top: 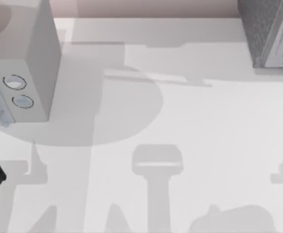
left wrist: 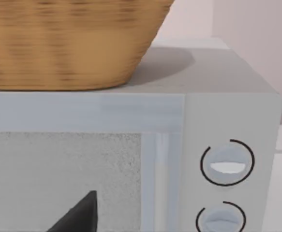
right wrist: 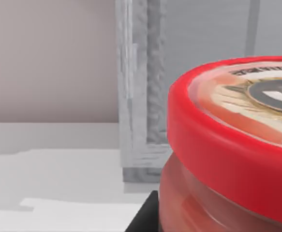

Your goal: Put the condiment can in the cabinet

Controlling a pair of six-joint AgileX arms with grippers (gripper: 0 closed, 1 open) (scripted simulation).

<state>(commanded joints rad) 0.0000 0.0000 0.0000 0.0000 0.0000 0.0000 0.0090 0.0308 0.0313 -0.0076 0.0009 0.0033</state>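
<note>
Right gripper: one dark finger showed at the base of the condiment can in the right wrist view; whether the fingers pinched the can or stood spread could not be told. Condiment can: red rim, pale top with dark centre mark, close before the grey cabinet (its corner post just behind). Left gripper: one dark fingertip before the microwave door; state not discernible. Wicker basket stood on the microwave.
</note>
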